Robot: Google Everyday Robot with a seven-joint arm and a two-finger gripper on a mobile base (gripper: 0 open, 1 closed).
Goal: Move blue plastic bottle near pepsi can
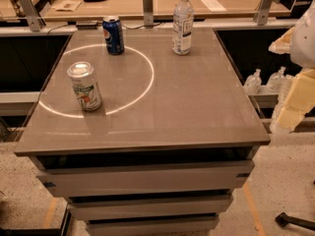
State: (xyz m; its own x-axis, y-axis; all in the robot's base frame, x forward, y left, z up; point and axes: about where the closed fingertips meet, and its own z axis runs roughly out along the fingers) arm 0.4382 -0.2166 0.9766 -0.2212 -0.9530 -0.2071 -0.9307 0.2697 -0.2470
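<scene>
The blue plastic bottle (182, 23) stands upright near the table's far edge, right of centre; it is clear with a white cap and a pale label. The pepsi can (113, 35), dark blue with a round logo, stands upright at the far left, a good gap to the left of the bottle. My gripper (294, 104) hangs at the right edge of the view, beyond the table's right side and lower than the bottle. It is far from both objects and holds nothing that I can see.
A white-silver can with green and red print (84, 86) stands at the table's (197, 112) left front. A bright ring of light lies on the tabletop. Small bottles (253, 81) sit beyond the right edge. A wooden counter (147, 1) with metal posts runs behind.
</scene>
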